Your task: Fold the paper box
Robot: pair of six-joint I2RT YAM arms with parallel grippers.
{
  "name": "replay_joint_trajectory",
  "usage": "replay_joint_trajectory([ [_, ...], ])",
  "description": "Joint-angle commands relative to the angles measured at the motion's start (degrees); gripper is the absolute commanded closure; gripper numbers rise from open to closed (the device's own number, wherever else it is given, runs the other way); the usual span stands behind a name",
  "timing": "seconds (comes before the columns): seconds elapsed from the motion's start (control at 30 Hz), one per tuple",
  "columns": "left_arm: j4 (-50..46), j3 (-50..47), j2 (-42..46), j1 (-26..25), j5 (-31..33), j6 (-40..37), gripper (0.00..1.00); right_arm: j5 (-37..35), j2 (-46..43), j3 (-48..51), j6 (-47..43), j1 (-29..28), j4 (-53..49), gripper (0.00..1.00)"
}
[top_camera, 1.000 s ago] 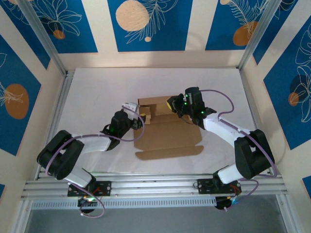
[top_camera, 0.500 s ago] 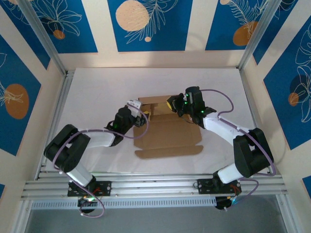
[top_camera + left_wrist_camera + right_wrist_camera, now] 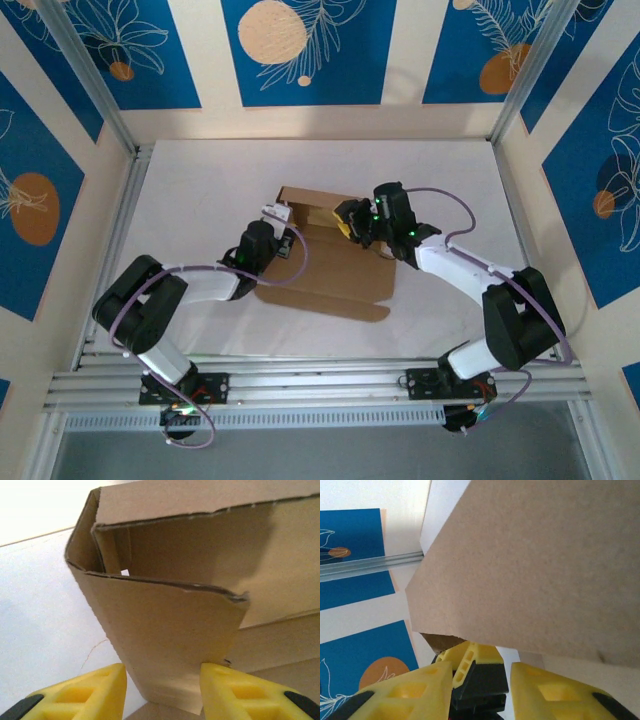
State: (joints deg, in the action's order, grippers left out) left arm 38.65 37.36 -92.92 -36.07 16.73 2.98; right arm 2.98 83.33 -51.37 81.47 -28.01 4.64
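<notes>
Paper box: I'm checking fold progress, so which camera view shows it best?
Top external: nearly the whole paper box is visible, back wall raised, front panel lying flat. Left wrist gives a close-up of one upright corner flap; right wrist, a plain panel surface.

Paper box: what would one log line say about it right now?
paper box: partly folded, far wall raised | left jaws: open, in front of a side flap | right jaws: open, beside far wall
</notes>
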Motion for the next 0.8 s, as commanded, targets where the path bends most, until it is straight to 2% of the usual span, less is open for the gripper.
replay_joint_trajectory([
  [0.0, 3.41, 0.21, -1.17, -0.21, -1.04, -0.87, 0.57, 1.06, -0.76, -0.95, 0.03, -0.17, -4.58, 0.53],
  [0.2, 5.06, 0.42, -1.81, -0.14, -1.88, -2.1, 0.52, 1.22, -0.87, -0.9, -1.34, 1.79, -5.41, 0.43],
  [0.43, 6.17, 0.16, -1.8, -0.2, -1.92, -2.37, 0.51, 1.65, 2.61, -4.5, 1.69, 1.4, -4.04, 0.31],
  [0.53, 6.59, 0.09, -1.62, -0.15, -2.67, -1.96, 0.51, -0.73, 3.37, -5.31, 4.68, 0.54, -3.63, 0.31],
  [0.63, 7.2, -0.55, -0.81, -0.15, -2.94, -0.49, 0.5, -7.68, 2.1, -5.15, 8.43, -1.24, -5.83, 0.37],
  [0.77, 7.93, -3.08, 2.97, -0.08, -2.6, 1.87, 0.48, -14.22, -0.55, -5.8, 7.47, -2.93, -8.89, 0.39],
])
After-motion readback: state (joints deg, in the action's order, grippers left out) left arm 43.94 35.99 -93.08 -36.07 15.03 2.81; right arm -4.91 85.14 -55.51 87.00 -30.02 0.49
